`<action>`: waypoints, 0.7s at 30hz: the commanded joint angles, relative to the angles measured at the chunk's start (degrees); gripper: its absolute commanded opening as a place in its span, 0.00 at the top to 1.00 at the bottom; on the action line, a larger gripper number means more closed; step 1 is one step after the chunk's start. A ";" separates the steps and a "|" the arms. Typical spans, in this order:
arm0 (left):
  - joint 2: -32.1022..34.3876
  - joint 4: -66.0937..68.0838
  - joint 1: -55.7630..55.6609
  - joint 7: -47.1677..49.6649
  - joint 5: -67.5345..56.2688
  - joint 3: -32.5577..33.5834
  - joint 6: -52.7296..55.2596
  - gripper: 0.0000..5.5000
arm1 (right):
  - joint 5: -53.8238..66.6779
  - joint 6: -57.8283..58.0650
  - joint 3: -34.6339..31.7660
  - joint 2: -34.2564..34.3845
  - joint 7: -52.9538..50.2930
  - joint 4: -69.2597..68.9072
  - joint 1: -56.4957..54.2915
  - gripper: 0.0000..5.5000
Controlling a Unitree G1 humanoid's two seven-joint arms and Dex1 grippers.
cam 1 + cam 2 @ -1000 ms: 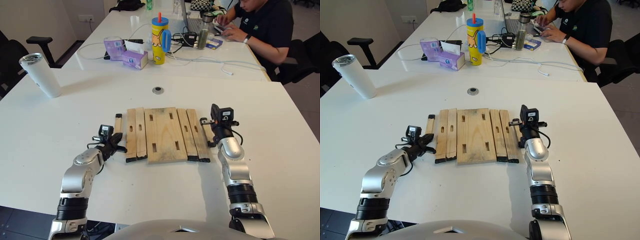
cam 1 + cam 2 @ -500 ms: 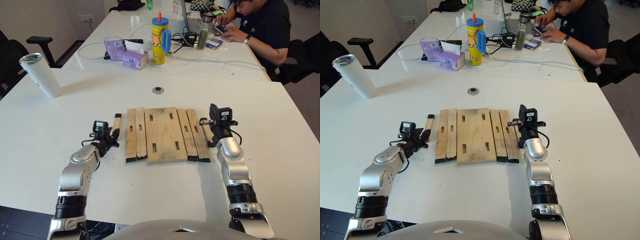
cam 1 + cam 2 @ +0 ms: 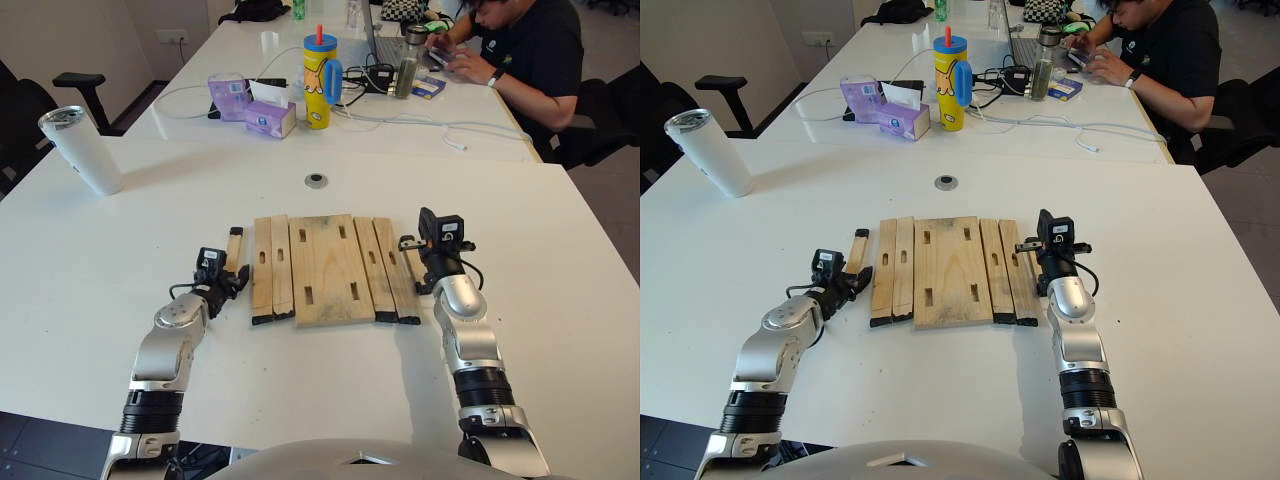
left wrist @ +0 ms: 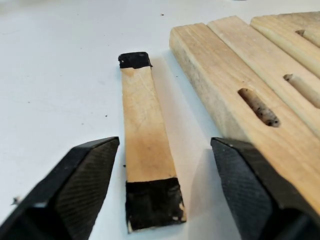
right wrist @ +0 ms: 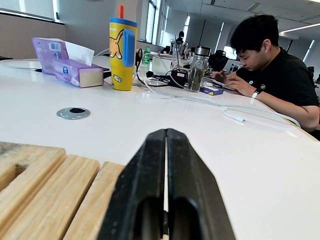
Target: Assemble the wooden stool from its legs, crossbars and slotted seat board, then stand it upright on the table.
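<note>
Flat on the white table (image 3: 560,260) lies the slotted seat board (image 3: 325,268), with two slotted planks (image 3: 271,268) against its left edge and two more (image 3: 388,268) against its right. A short crossbar with black ends (image 3: 235,247) lies left of them. My left gripper (image 3: 234,277) is open at the crossbar's near end; in the left wrist view the crossbar (image 4: 146,150) lies between the spread fingers (image 4: 85,175). My right gripper (image 3: 429,218) is shut on nothing, low over the outer edge of the rightmost plank (image 5: 65,200).
A white tumbler (image 3: 82,150) stands at the far left. A cable grommet (image 3: 316,180) sits behind the boards. Farther back are tissue boxes (image 3: 256,106), a yellow cup (image 3: 320,80), cables and a seated person at a laptop.
My left gripper shifted only a little and opened at the near end of the short crossbar. The right arm and the wood have not moved.
</note>
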 commanded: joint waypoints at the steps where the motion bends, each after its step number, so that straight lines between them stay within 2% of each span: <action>1: -0.63 2.61 -0.64 1.92 1.37 0.11 1.51 0.34 | -0.34 -0.19 0.02 -0.02 -0.42 0.04 -0.93 1.00; 4: -1.05 3.38 -0.81 2.25 1.17 0.44 1.66 0.37 | -0.31 -0.23 0.06 0.01 -0.42 0.20 -1.11 1.00; 18: -2.29 4.78 -1.98 2.82 0.94 2.34 -0.42 0.76 | 0.35 0.30 0.06 0.14 0.16 0.30 -2.53 1.00; 21: -2.32 4.80 -2.19 2.76 1.07 2.27 -1.51 0.76 | 0.47 0.40 0.05 0.14 0.32 0.53 -2.98 1.00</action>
